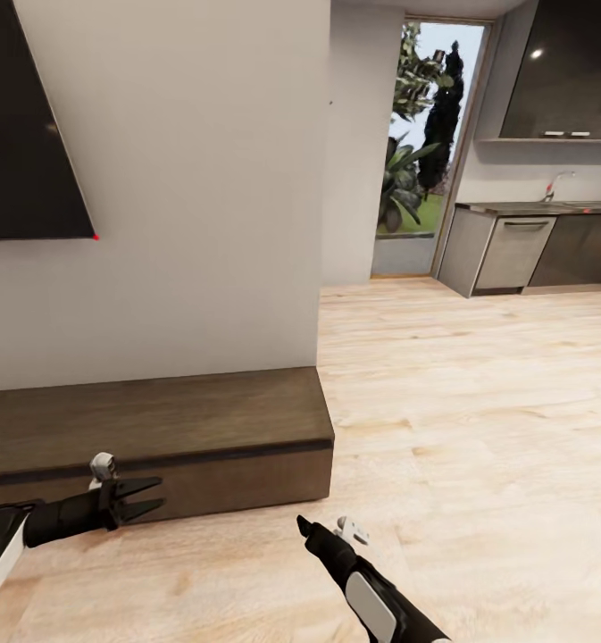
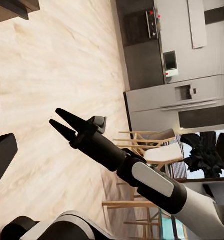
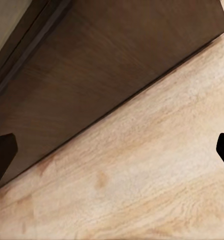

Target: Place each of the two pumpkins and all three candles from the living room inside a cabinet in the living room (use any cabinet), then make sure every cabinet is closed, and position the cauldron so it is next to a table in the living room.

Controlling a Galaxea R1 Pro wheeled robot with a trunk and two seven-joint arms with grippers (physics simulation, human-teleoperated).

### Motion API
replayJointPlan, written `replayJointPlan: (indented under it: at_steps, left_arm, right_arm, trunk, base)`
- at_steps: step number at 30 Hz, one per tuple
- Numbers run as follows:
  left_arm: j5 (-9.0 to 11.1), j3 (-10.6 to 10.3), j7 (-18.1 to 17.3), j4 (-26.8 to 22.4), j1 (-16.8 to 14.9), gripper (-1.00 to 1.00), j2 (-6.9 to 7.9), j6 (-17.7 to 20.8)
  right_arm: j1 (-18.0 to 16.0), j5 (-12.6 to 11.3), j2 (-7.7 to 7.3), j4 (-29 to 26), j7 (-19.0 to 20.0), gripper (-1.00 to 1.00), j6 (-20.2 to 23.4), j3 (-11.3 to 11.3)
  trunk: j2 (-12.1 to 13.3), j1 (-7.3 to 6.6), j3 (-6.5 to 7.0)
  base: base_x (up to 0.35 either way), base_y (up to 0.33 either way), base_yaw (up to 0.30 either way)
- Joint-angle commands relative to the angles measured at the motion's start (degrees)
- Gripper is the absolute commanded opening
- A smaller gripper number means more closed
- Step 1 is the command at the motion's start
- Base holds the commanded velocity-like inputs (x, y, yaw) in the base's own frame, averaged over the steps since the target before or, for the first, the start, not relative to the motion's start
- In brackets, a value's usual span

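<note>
The cabinet (image 1: 157,420) is a long, low dark-brown wood unit against the white wall, and its front looks closed. Its right end stops near the middle of the head view. My left gripper (image 1: 157,497) hangs open in front of the cabinet's front face, fingers pointing right, nothing between them. My right gripper (image 1: 302,522) is over the floor just off the cabinet's right end, open and empty; it also appears in the left wrist view (image 2: 59,120). The right wrist view looks down at the cabinet's front (image 3: 117,60) and the floor. Pumpkins, candles and cauldron are out of view.
A dark TV screen (image 1: 23,134) hangs on the wall above the cabinet. Light wood floor (image 1: 470,402) stretches right toward a glass doorway (image 1: 425,152) and grey kitchen units (image 1: 514,250). The left wrist view catches a fridge (image 2: 177,100) and wooden chairs (image 2: 142,145).
</note>
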Motion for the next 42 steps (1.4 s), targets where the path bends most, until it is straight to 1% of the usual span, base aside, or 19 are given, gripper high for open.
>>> replayJointPlan:
  at_steps: [1,8,10,12,15,16,18,19,20,21,23,24,26,27,30,32,34,39,42]
  left_arm:
    - [-0.1,-0.1,-1.9,-0.1,0.0,1.00,-0.03,0.6]
    - [-0.1,-0.1,-2.6,-0.1,0.0,1.00,-0.05,0.5]
    - [-0.1,-0.1,-2.6,-0.1,0.0,1.00,-0.10,0.5]
    - [-0.1,-0.1,-2.6,-0.1,0.0,1.00,-0.14,0.5]
    - [-0.1,-0.1,-2.6,-0.1,0.0,1.00,-0.29,0.5]
    - [-0.2,-0.1,-2.6,-0.1,0.0,1.00,-0.41,0.5]
    - [-0.2,-0.2,-2.6,-0.1,0.0,1.00,-0.79,0.5]
    - [-0.2,-0.2,-2.6,-0.1,0.0,1.00,-1.10,0.5]
    - [-0.2,-0.1,-2.6,-0.1,0.0,1.00,-1.32,0.5]
    - [-0.2,-0.1,-2.6,-0.1,0.0,1.00,-1.40,0.5]
    - [-0.2,-0.1,-2.6,-0.1,0.0,1.00,-1.55,0.5]
    - [-0.2,-0.1,-2.6,-0.1,0.0,1.00,-1.57,0.5]
    - [-0.2,-0.1,-2.6,-0.1,0.0,1.00,-1.66,0.5]
    - [-0.2,-0.1,-2.6,-0.1,0.0,1.00,-1.69,0.5]
    - [-0.2,-0.2,-2.7,-0.2,0.0,1.00,-1.63,0.5]
    - [-0.3,-0.2,-2.7,-0.3,0.1,1.00,-1.44,0.5]
    - [-0.2,-0.1,-2.8,-0.4,0.2,1.00,-1.45,0.5]
    - [-0.1,-0.1,-2.8,-0.5,0.2,1.00,-1.45,0.5]
    - [0.9,-0.1,-2.8,-0.5,0.2,1.00,-1.46,0.4]
  right_arm:
    - [-0.1,-0.6,0.02,0.0,0.0,1.00,0.2,0.3]
    - [-0.1,-0.5,0.08,0.0,0.3,1.00,-0.7,0.3]
    - [-0.1,-0.3,0.14,0.0,0.3,1.00,-2.4,0.4]
    - [-0.1,-0.2,0.13,0.0,0.2,1.00,-5.0,0.5]
    - [-0.1,-1.2,0.19,0.1,0.5,1.00,-6.8,0.3]
    - [-0.1,-2.2,0.23,0.1,1.0,1.00,-7.0,0.2]
    - [-0.1,-5.2,0.22,0.1,2.7,1.00,-7.2,0.2]
    - [-0.1,-8.5,0.13,0.1,4.6,1.00,-7.3,0.2]
    - [-0.1,-12.8,-0.02,0.1,7.1,1.00,-7.3,0.1]
    - [-0.1,-15.1,-0.13,0.1,8.4,1.00,-7.3,0.1]
    - [-0.1,-24.3,-0.67,0.1,13.4,1.00,-6.6,0.0]
    - [-0.1,-26.6,-0.91,0.1,14.5,1.00,-6.2,0.0]
    - [-0.1,-35.1,-2.76,0.2,18.5,1.00,-3.3,0.0]
    - [-0.1,-39.8,-4.17,0.3,20.5,1.00,-0.8,0.0]
    - [-0.1,-43.7,-5.24,0.2,22.1,1.00,1.5,0.0]
    - [-0.1,-44.6,-5.50,0.2,22.5,1.00,2.1,0.1]
    - [-0.1,-45.1,-5.66,0.2,22.7,1.00,2.4,0.1]
    - [-0.1,-45.5,-5.69,0.3,22.9,1.00,2.6,0.1]
    - [-0.1,-45.5,-5.74,0.3,22.9,1.00,2.6,0.1]
  trunk:
    - [0.0,-0.01,-0.05]
    - [0.0,-0.01,-0.05]
    - [0.0,-0.01,-0.05]
    - [0.0,-0.01,-0.05]
    - [0.0,-0.01,-0.05]
    - [0.0,-0.01,-0.05]
    - [0.0,-0.01,-0.05]
    - [0.0,-0.01,-0.05]
    - [0.0,-0.01,-0.05]
    - [0.0,-0.01,-0.05]
    - [0.0,-0.01,-0.05]
    - [0.0,-0.01,-0.05]
    - [0.0,-0.01,-0.05]
    - [0.0,-0.01,-0.05]
    - [0.0,-0.01,-0.05]
    - [0.0,-0.01,-0.05]
    - [0.0,-0.01,-0.05]
    - [0.0,-0.01,-0.05]
    - [0.0,-0.01,-0.05]
  base:
    - [0.000,0.000,0.000]
    - [0.000,0.000,0.000]
    - [0.000,0.000,0.000]
    - [0.000,0.000,0.000]
    - [0.000,0.000,0.000]
    - [0.000,0.000,0.000]
    - [0.000,0.000,0.000]
    - [0.000,0.000,0.000]
    - [0.000,0.000,0.000]
    - [0.000,0.000,0.000]
    - [0.000,0.000,0.000]
    - [0.000,0.000,0.000]
    - [0.000,0.000,0.000]
    - [0.000,0.000,0.000]
    - [0.000,0.000,0.000]
    - [0.000,0.000,0.000]
    - [0.000,0.000,0.000]
    - [0.000,0.000,0.000]
    - [0.000,0.000,0.000]
